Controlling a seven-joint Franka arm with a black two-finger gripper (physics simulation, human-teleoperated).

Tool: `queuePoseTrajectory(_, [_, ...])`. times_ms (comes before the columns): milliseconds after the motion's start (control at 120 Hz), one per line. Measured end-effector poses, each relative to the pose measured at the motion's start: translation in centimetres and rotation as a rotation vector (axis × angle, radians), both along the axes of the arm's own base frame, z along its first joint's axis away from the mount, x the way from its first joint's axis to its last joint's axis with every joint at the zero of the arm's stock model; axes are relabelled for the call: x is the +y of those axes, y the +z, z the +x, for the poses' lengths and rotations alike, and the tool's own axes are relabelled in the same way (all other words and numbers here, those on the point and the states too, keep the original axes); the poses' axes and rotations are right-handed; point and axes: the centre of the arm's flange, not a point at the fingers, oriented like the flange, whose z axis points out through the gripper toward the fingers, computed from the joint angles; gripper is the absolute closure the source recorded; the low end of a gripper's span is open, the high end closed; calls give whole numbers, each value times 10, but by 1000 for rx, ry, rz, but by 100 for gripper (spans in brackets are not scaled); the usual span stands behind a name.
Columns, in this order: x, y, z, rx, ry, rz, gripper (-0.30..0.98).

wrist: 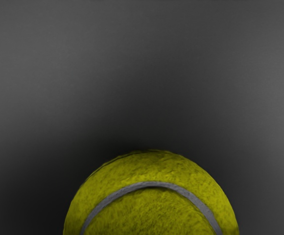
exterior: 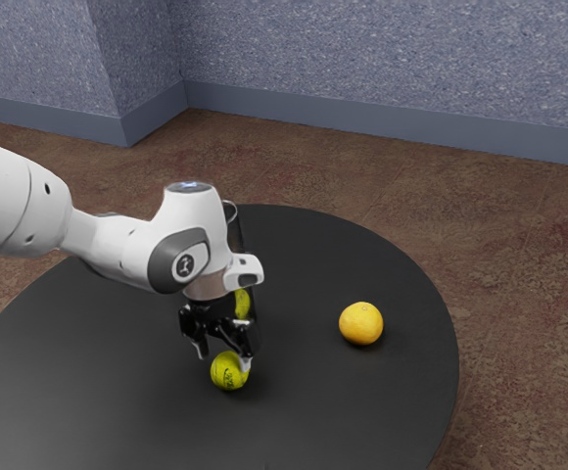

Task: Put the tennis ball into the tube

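Note:
In the exterior view my gripper [exterior: 223, 356] points down with its fingers spread apart. A yellow-green tennis ball [exterior: 230, 371] rests on the black table just beneath it, one fingertip overlapping the ball's upper edge in that view. From the wrist camera, the tennis ball [wrist: 152, 200] appears large at the lower edge, with a grey seam across it. Behind the hand stands a dark, see-through tube [exterior: 235, 232], largely hidden by the hand; a second yellow-green ball [exterior: 242, 304] shows there, apparently inside it.
An orange fruit [exterior: 360, 323] sits on the round black table [exterior: 392, 264], toward the exterior view's right from the hand. The table's curved edge lies beyond the fruit. A blue-grey wall stands in the background.

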Motion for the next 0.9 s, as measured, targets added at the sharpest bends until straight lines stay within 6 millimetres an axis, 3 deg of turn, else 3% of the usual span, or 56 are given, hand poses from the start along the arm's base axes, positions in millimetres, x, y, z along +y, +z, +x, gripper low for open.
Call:
queuePoseTrajectory(133, [0, -17, 1, 13, 20, -2, 0])
queuePoseTrajectory(358, [0, -28, 3, 18, 37, -3, 0])
queuePoseTrajectory(525, [-1, -31, 3, 21, 49, -7, 24])
queuePoseTrajectory(608, [-1, -29, 4, 18, 51, -8, 26])
queuePoseTrajectory(742, [-5, -13, 5, 1, 47, -14, 30])
queuePoseTrajectory(900, [-7, 41, 1, -32, 46, -35, 37])
